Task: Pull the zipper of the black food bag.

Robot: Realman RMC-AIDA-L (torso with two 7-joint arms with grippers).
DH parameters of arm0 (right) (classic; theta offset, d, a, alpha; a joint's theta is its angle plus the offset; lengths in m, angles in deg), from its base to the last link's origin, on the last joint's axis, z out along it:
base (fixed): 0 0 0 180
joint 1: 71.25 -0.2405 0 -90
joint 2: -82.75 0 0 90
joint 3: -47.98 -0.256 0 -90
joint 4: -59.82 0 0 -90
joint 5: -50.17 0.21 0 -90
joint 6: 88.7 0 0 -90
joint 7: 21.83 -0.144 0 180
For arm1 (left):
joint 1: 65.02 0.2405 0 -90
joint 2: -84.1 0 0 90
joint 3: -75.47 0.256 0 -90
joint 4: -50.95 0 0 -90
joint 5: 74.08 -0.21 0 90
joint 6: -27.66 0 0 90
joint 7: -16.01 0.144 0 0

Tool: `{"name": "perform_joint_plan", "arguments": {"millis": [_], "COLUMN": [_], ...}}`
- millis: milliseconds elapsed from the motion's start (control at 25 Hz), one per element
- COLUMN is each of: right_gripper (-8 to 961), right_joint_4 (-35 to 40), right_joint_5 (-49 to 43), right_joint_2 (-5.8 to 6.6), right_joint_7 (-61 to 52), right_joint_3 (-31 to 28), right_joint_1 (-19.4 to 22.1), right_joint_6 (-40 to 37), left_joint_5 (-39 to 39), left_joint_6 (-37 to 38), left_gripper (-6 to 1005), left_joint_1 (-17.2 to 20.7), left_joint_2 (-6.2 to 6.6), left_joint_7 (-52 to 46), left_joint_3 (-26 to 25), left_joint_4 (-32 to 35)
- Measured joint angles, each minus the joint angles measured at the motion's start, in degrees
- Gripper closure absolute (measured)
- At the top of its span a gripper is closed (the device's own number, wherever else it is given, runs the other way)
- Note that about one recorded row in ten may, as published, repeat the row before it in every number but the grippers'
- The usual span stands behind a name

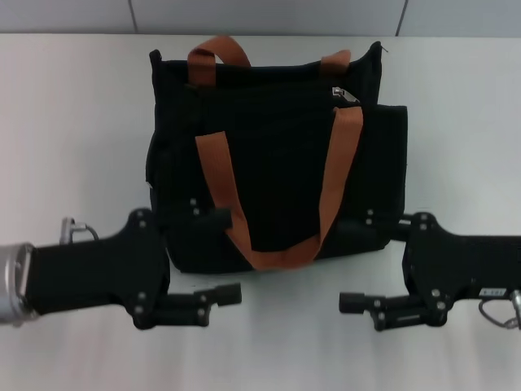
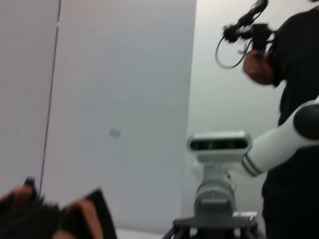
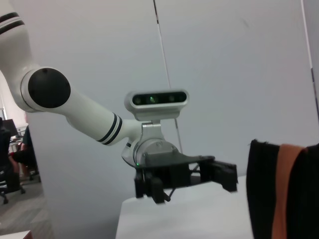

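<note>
A pale white table (image 1: 73,122) carries everything, and behind it runs a light grey panelled wall (image 1: 260,15) with thin seams. The black food bag (image 1: 277,175) stands at the middle of the table, toward the far side, its broad face turned to the robot and its long top edge running left to right. Two orange-brown straps (image 1: 277,252) hang down the front in a long loop, and two shorter loops rise at the back rim. The zipper (image 1: 345,95) sits at the right end of the top edge, a small silver tab lying near the upper end of the right strap.

The left gripper (image 1: 225,254) hovers over the table at the bag's near left corner, its fingers spread apart, the upper one overlapping the bag's lower front. The right gripper (image 1: 366,261) hangs at the near right corner, fingers likewise spread, well short of the zipper.

In the left wrist view a person in black (image 2: 294,59) stands beyond the right arm holding a small device with a cable.
</note>
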Motion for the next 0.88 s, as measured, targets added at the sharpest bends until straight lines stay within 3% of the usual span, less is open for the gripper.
{"name": "perform_joint_plan", "arguments": {"millis": [360,880], "right_gripper": [122,122], "right_joint_4": [-4.39,-4.98], "right_joint_5": [-1.39,-1.44], "right_joint_2": [-0.11,-0.14], "right_joint_7": [2.11,2.28], "right_joint_3": [1.88,2.59], "right_joint_1": [0.23,-0.09], "right_joint_6": [3.61,4.63], "left_joint_5": [-6.06,-6.36], "left_joint_6": [-4.28,-3.98], "left_gripper": [163,163], "left_joint_1": [2.01,1.58], "left_joint_2": [-0.06,-0.14], "left_joint_7": [2.52,2.07], "left_joint_3": [0.06,-0.21], "left_joint_4": [-0.26,-0.33]}}
